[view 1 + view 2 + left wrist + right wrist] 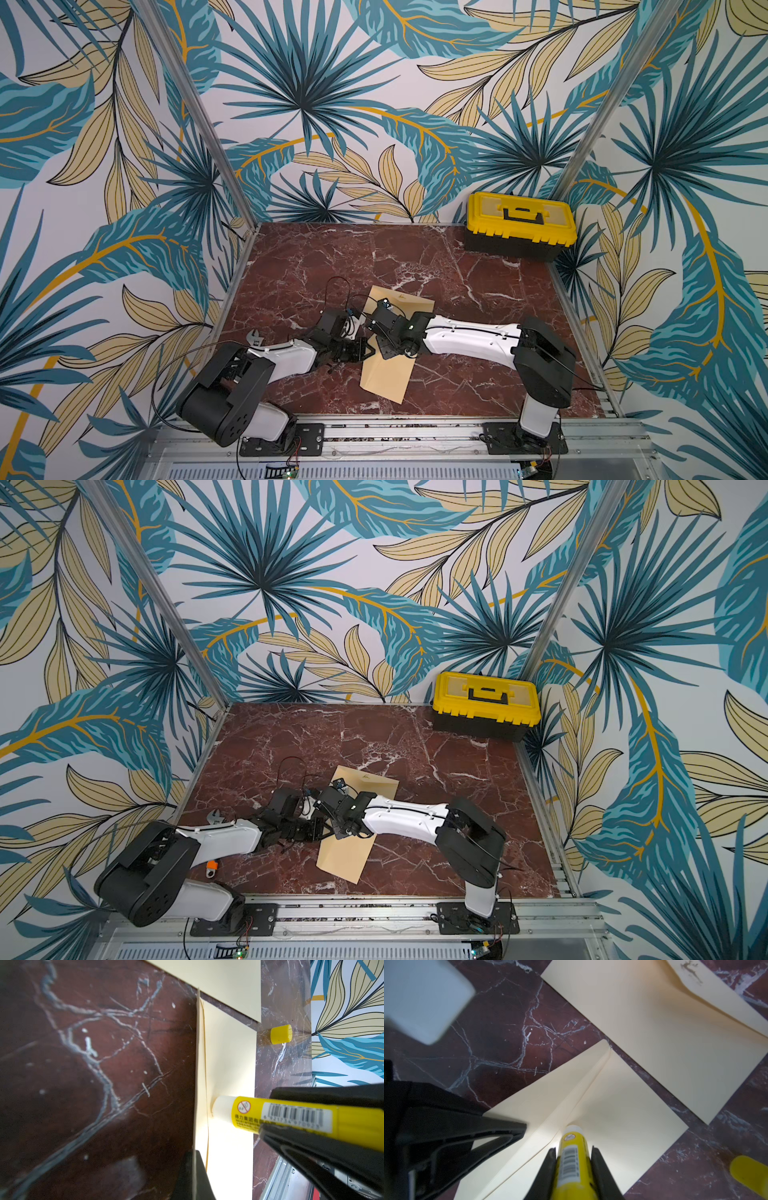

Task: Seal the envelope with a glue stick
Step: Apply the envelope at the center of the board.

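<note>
A cream envelope (623,1105) lies on the marble table (324,266), in the middle near the front, in both top views (386,378). My left gripper (195,1159) is shut on the edge of its flap (550,1101) and holds the flap raised. My right gripper (573,1150) is shut on the glue stick (571,1167), a yellow tube with a barcode label. Its white tip (221,1106) rests on the envelope just beside the flap fold. The yellow cap (281,1034) lies loose on the table past the envelope's edge.
A second cream envelope (654,1022) lies just beyond the first (405,303). A yellow-lidded toolbox (521,224) stands at the back right corner. A wrench (253,336) and a small orange object (212,866) lie by the left arm. Patterned walls close three sides.
</note>
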`<action>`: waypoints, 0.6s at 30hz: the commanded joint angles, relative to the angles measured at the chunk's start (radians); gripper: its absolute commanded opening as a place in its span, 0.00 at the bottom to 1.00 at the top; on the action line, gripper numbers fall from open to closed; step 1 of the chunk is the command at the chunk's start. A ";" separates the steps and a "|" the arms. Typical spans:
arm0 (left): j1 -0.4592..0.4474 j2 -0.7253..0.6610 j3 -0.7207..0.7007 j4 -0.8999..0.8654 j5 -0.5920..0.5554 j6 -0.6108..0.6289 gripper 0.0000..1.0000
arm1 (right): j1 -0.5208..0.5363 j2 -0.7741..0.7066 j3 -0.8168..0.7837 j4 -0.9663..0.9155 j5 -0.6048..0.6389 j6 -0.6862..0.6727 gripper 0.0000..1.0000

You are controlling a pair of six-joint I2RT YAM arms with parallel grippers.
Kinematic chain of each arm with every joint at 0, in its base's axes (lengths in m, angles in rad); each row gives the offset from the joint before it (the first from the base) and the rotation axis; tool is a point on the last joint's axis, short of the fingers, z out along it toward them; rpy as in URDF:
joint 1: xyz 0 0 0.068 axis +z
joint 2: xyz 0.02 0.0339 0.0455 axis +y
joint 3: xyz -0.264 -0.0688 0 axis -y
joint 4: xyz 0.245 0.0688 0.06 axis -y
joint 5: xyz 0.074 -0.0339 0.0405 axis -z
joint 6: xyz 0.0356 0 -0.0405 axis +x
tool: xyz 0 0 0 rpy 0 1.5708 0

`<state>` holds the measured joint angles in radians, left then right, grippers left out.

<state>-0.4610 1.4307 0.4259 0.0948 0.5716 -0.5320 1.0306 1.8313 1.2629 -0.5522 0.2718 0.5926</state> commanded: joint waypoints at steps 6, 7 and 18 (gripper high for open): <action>0.005 -0.029 0.019 -0.047 -0.017 0.009 0.00 | 0.006 0.043 -0.044 -0.038 -0.192 -0.058 0.00; 0.005 -0.028 0.019 -0.047 -0.018 0.009 0.00 | 0.009 0.028 -0.061 -0.048 -0.202 -0.065 0.00; 0.006 -0.022 0.019 -0.047 -0.016 0.010 0.00 | 0.000 0.029 -0.046 -0.105 0.002 -0.037 0.00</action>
<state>-0.4610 1.4220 0.4290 0.0727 0.5613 -0.5312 1.0340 1.7893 1.2179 -0.5625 0.2024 0.5308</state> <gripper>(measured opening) 0.045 0.268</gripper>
